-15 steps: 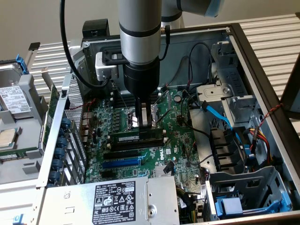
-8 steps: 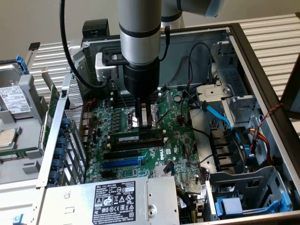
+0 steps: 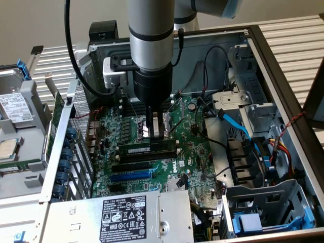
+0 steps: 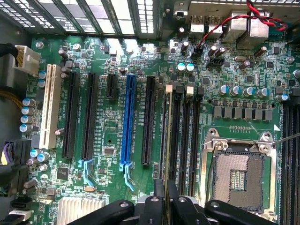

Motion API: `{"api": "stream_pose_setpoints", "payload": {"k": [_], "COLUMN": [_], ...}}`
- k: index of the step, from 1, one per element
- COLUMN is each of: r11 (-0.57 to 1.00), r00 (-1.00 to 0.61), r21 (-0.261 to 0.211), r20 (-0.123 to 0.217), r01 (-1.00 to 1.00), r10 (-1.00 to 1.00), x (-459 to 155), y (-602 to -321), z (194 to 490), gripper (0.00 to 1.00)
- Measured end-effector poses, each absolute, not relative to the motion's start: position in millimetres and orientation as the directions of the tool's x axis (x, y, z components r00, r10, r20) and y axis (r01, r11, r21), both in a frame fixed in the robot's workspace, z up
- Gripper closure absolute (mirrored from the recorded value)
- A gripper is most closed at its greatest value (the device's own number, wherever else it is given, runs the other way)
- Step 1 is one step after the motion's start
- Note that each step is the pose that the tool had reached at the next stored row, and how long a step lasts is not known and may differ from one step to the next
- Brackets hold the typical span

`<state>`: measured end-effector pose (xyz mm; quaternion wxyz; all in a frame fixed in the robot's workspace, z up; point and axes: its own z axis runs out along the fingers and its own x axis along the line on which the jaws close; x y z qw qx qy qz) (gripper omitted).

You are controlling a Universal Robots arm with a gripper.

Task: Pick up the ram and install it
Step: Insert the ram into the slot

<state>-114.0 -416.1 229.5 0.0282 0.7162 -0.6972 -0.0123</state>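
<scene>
The ram (image 3: 136, 150) is a long dark-green stick with a whitish label strip, standing on edge along a memory slot in the middle of the motherboard. My gripper (image 3: 156, 135) comes straight down on it, one finger on each side of its top edge. In the wrist view the ram (image 4: 168, 140) shows edge-on as a thin strip in the memory slot nearest the expansion slots, running up from between my fingers (image 4: 157, 199). The gripper (image 4: 165, 194) is shut on the ram. Empty black memory slots (image 4: 185, 136) lie beside it.
The long blue expansion slot (image 4: 127, 122) and black slots lie to one side, the open CPU socket (image 4: 239, 176) to the other. In the exterior view, a power supply (image 3: 126, 217) is in front, a blue cable (image 3: 235, 124) and drive cage (image 3: 263, 202) at the exterior view's right.
</scene>
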Motion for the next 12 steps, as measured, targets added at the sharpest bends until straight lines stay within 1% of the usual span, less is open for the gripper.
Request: {"api": "stream_pose_setpoints", "payload": {"k": [12], "r11": [-0.024], "r00": [0.025], "r21": [0.057], "r20": [0.02], "r01": [-0.998], "r10": [-0.999], "x": [-113.9], "y": [-415.9], "z": [227.9], "gripper": [0.86]}}
